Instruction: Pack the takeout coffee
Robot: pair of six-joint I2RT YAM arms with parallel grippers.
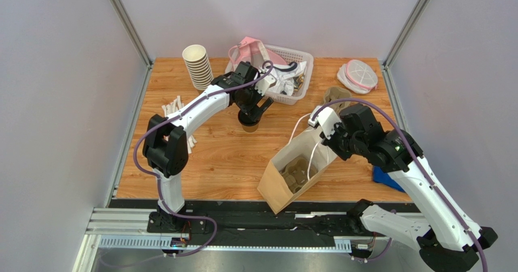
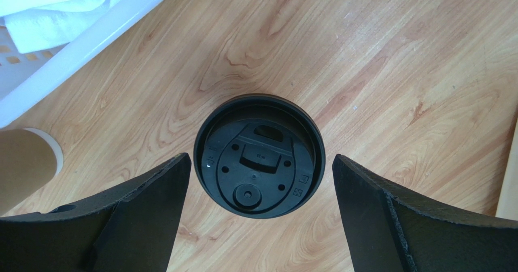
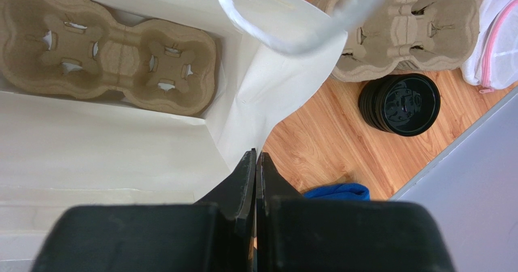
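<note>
Reach decides it: the left gripper (image 2: 259, 159) is the nearer one by far. It is spread wide and empty, pointing down, with the coffee (image 1: 248, 125) straight beneath it, between the two fingers and touching neither in the wrist view. The coffee stands upright on the table (image 1: 231, 163), black lid up, so its long axis runs along the gripper's own line of approach. By my judgement a short drop and a squeeze across the cup is all the grasp needs. The right gripper (image 3: 255, 163) is well apart from the coffee, its jaws pressed shut at the bag's mouth; whether they pinch the rim I cannot tell

The bag (image 1: 276, 184) lies off from the left gripper toward the right arm and the bases, leaning with its mouth open upward. Inside it, just ahead of the right gripper, lies a carrier (image 3: 109, 59) with all its cup holes empty. The basket (image 1: 307, 59), just beyond the left gripper, holds crumpled white and pink things. Outside the bag, beyond the right gripper, sit a second carrier (image 3: 401, 29) and a stack of lids (image 3: 399, 104)
</note>
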